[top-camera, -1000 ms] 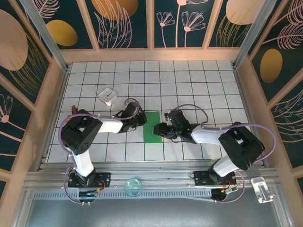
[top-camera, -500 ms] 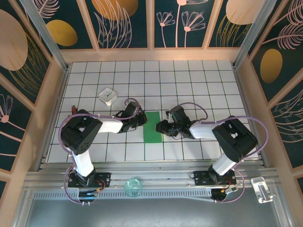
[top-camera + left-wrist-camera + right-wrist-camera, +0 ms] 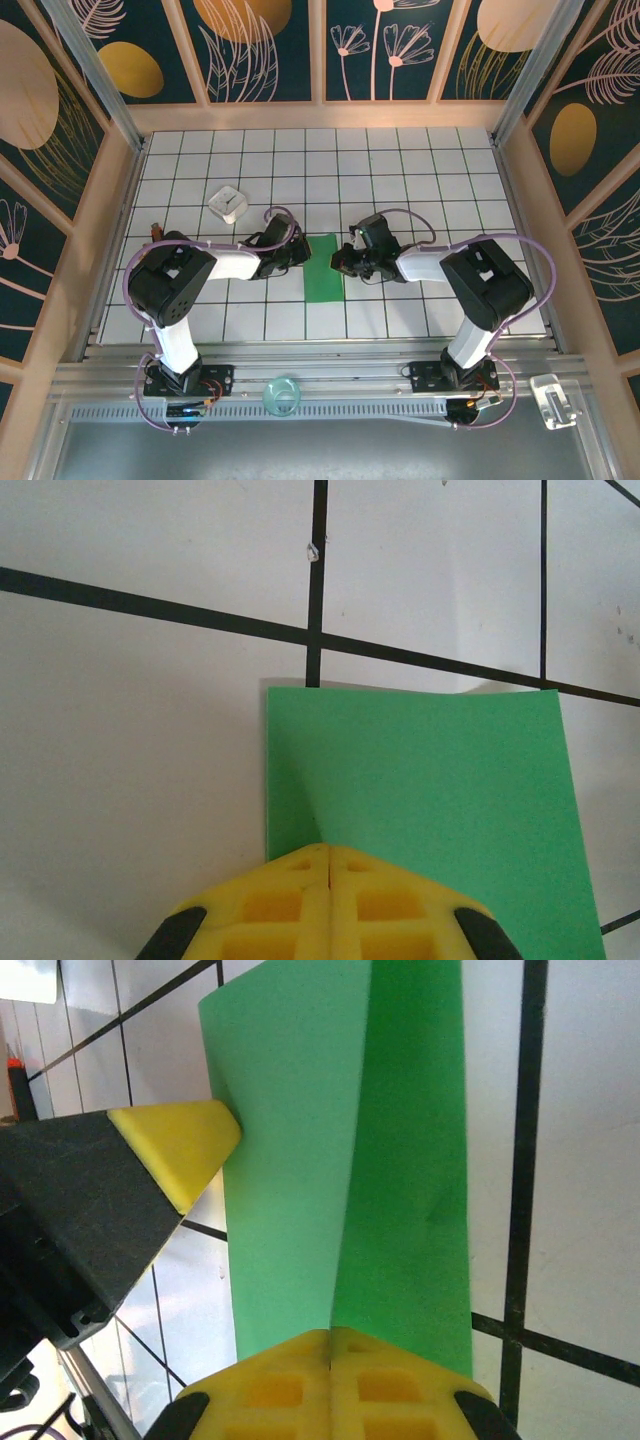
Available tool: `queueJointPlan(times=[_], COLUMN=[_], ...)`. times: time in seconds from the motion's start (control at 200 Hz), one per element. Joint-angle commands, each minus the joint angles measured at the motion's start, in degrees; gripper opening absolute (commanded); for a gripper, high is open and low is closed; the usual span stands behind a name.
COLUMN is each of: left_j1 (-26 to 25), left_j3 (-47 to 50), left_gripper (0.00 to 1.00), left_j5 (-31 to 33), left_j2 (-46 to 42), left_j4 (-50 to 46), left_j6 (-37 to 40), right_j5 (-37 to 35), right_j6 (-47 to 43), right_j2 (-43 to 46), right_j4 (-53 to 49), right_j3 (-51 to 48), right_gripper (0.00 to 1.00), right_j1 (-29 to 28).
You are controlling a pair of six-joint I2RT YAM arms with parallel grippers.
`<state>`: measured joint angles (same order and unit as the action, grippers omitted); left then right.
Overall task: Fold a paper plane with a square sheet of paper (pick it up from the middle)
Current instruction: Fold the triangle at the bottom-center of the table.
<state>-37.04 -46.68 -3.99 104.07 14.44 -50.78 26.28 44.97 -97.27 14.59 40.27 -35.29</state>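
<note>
The green sheet of paper lies folded into a narrow rectangle on the tiled floor between the two arms. My left gripper is shut at the sheet's left edge near its far end, its yellow fingertips meeting on the paper, where a small ridge rises. My right gripper is shut on the opposite long edge, and a lengthwise crease runs from its fingertips across the paper. The left gripper's yellow finger touches the left side in the right wrist view.
A small white square box sits on the tiles behind the left arm. A clear round object and a clear block rest on the metal rail at the near edge. Wooden walls enclose the floor.
The right gripper has shifted a little toward the far end of the paper, and its forearm has swung further back. The left arm and the paper have stayed put.
</note>
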Motion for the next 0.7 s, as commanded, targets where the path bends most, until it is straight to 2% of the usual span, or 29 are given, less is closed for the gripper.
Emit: queueJointPlan(times=[0.0, 0.08, 0.22, 0.335, 0.465, 0.696], left_j1=[-0.4, -1.3, -6.1, -10.5, -16.6, -25.3], left_j3=[1.1, 4.0, 14.0, 17.9, 18.3, 16.5], left_gripper=[0.21, 0.34, 0.44, 0.51, 0.61, 0.69], left_j5=[-0.8, -0.6, 2.2, 5.6, 11.1, 18.0], left_j2=[-2.4, -8.6, -20.4, -26.7, -28.2, -24.3], left_j4=[-7.7, -4.3, 7.6, 8.8, 7.1, 7.2], left_j6=[1.0, 1.3, 5.4, 12.3, 20.4, 30.1], right_j5=[0.7, 0.9, 0.8, 0.2, 0.1, 0.4], right_j6=[3.9, 7.1, 11.6, 14.1, 16.2, 16.7], right_j2=[1.0, 2.0, 3.5, 4.4, 4.6, 3.5], right_j4=[-2.7, -3.5, -4.1, -5.5, -6.7, -8.9], right_j3=[1.1, 1.0, 0.6, 0.9, 1.5, 3.4], right_gripper=[0.01, 0.0, 0.0, 0.0, 0.0, 0.0], right_j1=[0.4, 0.4, 0.4, 0.3, 0.5, 0.8])
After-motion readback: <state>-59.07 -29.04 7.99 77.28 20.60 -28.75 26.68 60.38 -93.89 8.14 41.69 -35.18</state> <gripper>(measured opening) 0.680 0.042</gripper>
